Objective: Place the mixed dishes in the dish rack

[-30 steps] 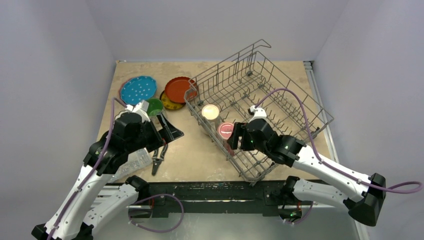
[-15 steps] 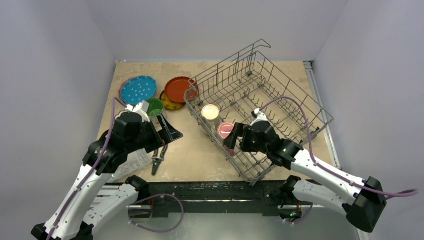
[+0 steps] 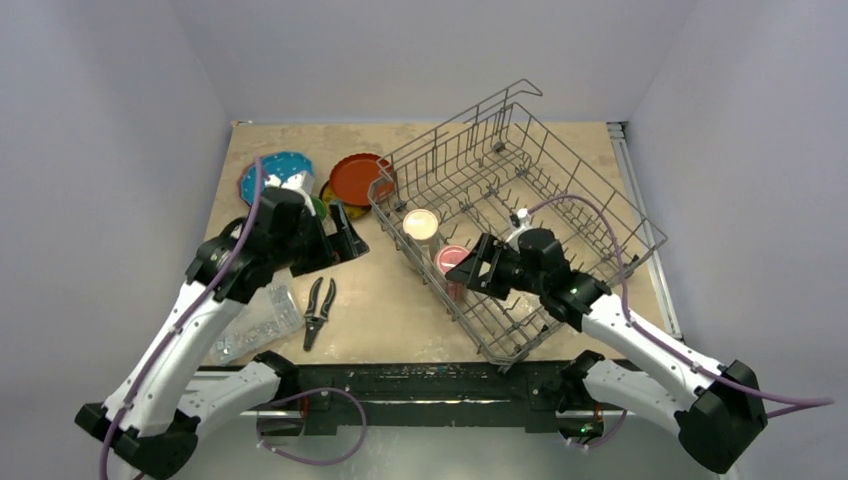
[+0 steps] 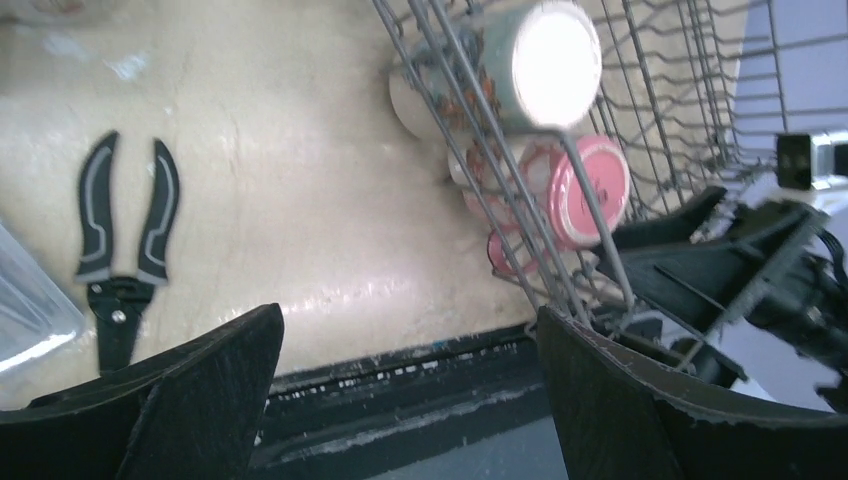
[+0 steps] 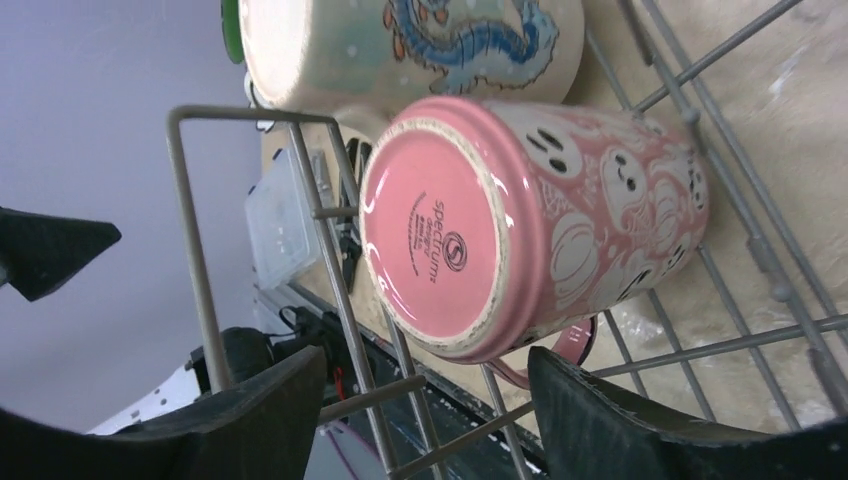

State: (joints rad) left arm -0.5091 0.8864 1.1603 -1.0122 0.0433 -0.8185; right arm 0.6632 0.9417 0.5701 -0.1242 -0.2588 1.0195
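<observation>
Top external: dish rack [image 3: 596, 172] fills the right half of the frame, set diagonally. Pink mug [image 3: 452, 259] and cream mug [image 3: 421, 224] sit inside its near-left corner, the pink one base up. Right gripper [image 3: 474, 272] is just right of the pink mug. In the right wrist view its fingers [image 5: 640, 430] are spread either side of the base, not clamping. Left gripper [image 3: 338, 243] is centre-left, spread wide and empty. Blue dotted plate [image 3: 258, 180], red-orange plate [image 3: 355, 178] and yellow plate [image 3: 345, 212] are upper left on the table [image 3: 400, 300], outside the rack. Pliers [image 3: 317, 308] and clear box [image 3: 245, 325] are lower left.
</observation>
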